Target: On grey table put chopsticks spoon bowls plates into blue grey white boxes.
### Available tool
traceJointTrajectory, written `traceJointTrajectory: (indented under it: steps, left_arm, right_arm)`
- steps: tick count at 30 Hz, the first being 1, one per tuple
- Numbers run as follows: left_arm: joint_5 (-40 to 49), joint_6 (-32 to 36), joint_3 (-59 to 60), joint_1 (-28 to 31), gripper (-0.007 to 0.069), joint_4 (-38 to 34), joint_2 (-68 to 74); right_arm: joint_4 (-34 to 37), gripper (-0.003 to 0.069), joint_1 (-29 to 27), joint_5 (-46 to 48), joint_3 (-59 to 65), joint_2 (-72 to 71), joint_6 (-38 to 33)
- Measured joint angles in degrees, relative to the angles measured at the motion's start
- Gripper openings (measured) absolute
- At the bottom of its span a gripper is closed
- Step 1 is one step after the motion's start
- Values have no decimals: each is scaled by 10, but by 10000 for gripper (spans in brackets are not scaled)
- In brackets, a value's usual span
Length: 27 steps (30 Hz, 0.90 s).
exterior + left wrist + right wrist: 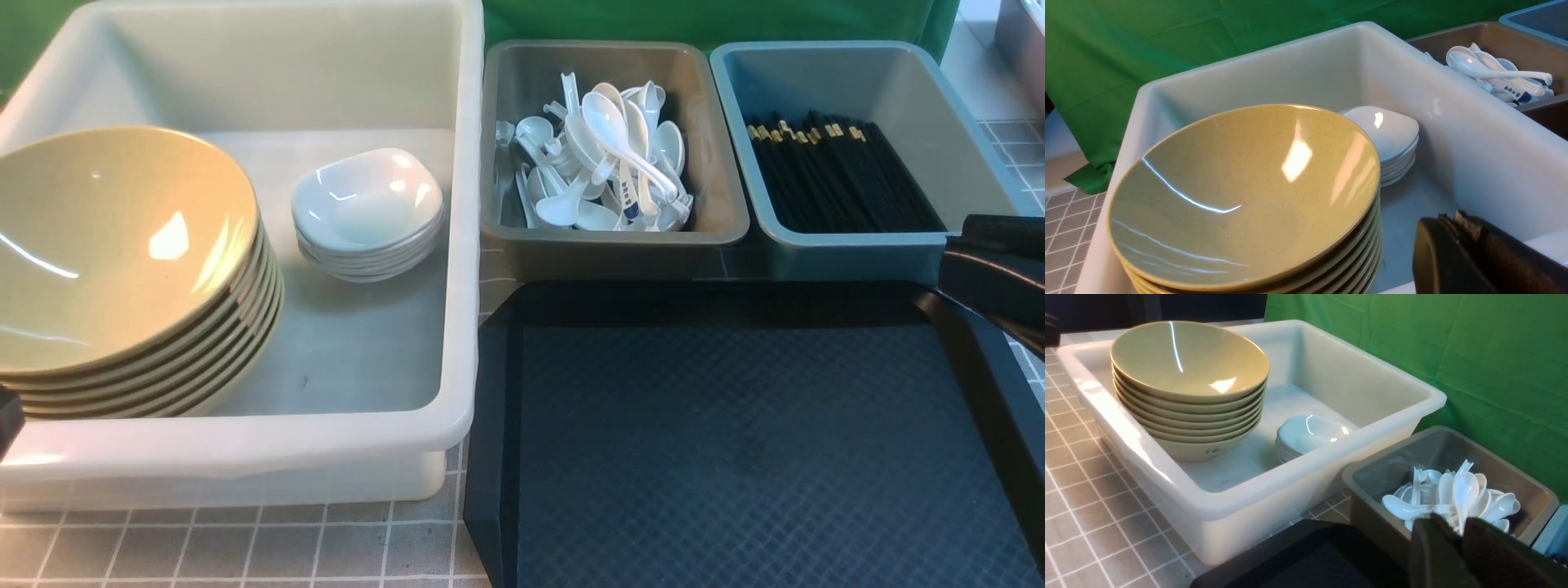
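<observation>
Front view: black tray (735,441) is the landmark. White box (245,445) sits beside it and holds the stacked bowls (122,253) and plates (367,208). Behind the tray, grey box (612,237) holds spoons (608,159) and blue box (857,245) holds chopsticks (841,175). Tray looks bare, so sorting seems finished. Right gripper's arm shows at the tray's far right edge; fingertips are in frame.

Left wrist view: left gripper (1457,237) is pressed together, empty, hanging over the white box's near rim (1547,245).

Right wrist view: right gripper (1461,535) over the tray-side rim of the grey box, fingers near-closed with a thin gap, nothing visibly pinched. Best move: retract both arms straight up and clear the rims.
</observation>
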Motion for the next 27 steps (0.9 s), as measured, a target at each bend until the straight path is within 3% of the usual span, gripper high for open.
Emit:
traceJointTrajectory:
  steps: [3, 9, 14, 19, 23, 27]
  left_arm:
    - [0, 0, 0, 0, -10, 0, 0]
    - [0, 0, 0, 0, -11, 0, 0]
    - [0, 0, 0, 0, -11, 0, 0]
    - [0, 0, 0, 0, -11, 0, 0]
    - [0, 0, 0, 0, -11, 0, 0]
    - [0, 0, 0, 0, -11, 0, 0]
  right_arm:
    - [0, 92, 0, -11, 3, 0, -1]
    - [-9, 0, -25, -102, 99, -44, 27]
    - [-49, -1, -124, -167, 237, -144, 110]
    - [-152, -1, -300, -118, 371, -288, 290]
    - [-180, -1, -357, -55, 410, -340, 337]
    - [-201, -1, -377, -12, 428, -370, 348]
